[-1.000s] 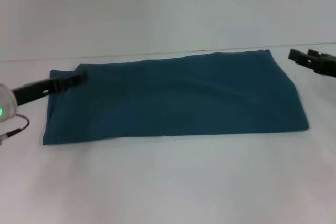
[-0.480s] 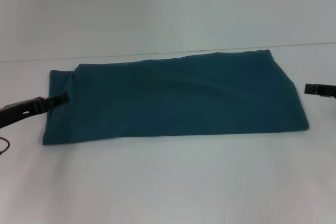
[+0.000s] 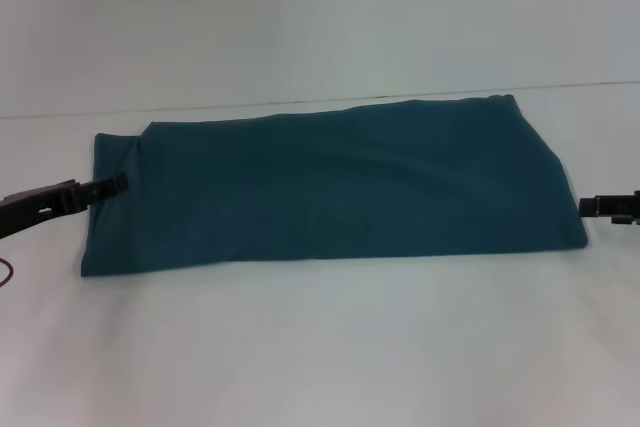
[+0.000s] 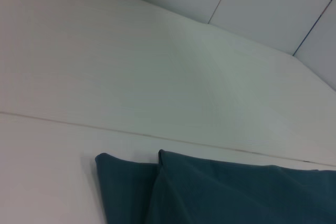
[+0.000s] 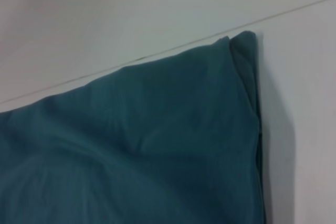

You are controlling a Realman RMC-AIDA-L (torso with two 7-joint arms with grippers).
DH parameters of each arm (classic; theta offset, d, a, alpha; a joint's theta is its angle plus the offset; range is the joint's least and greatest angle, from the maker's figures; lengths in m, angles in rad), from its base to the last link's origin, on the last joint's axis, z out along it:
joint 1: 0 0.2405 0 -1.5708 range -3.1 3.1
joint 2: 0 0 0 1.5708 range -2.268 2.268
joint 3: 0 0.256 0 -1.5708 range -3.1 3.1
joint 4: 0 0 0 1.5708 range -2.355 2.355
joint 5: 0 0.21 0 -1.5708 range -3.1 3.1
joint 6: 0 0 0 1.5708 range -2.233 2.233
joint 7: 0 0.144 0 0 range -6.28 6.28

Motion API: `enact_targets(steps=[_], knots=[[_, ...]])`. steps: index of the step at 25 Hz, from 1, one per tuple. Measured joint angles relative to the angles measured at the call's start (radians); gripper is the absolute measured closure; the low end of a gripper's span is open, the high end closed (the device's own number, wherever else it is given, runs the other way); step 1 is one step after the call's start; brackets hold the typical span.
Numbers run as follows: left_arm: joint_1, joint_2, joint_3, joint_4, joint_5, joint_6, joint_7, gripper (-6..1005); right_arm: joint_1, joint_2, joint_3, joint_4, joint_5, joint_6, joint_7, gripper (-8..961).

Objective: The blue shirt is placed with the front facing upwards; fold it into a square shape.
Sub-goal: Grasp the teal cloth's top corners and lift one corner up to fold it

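White table (image 3: 320, 347): folded blue shirt (image 3: 330, 192), grippers flanking.

Plain teal-blue shirt (image 3: 340, 187), white table (image 3: 320, 347)

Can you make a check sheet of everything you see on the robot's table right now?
Surface: white table, bare around the cloth.
Job's things: blue shirt lies flat as a long folded rectangle, not yet square; no lettering shows.
Clutter: nothing seen.
Grippers: left gripper low at the shirt's left edge; right gripper low at its right edge. Whether either is open or touching the cloth cannot be told.
Cables: a thin dark wire shows at the head view's left border, below the left arm.
Surroundings: plain pale wall behind the table.
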Motion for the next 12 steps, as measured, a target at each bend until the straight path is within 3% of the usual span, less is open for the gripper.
enact_targets(steps=[12], knots=[[-0.011, 0.003, 0.035, 0.006, 0.001, -0.013, -0.005, 107, 0.013, 0.023, 0.000, 0.038, -0.011, 0.063, -0.011, 330]])
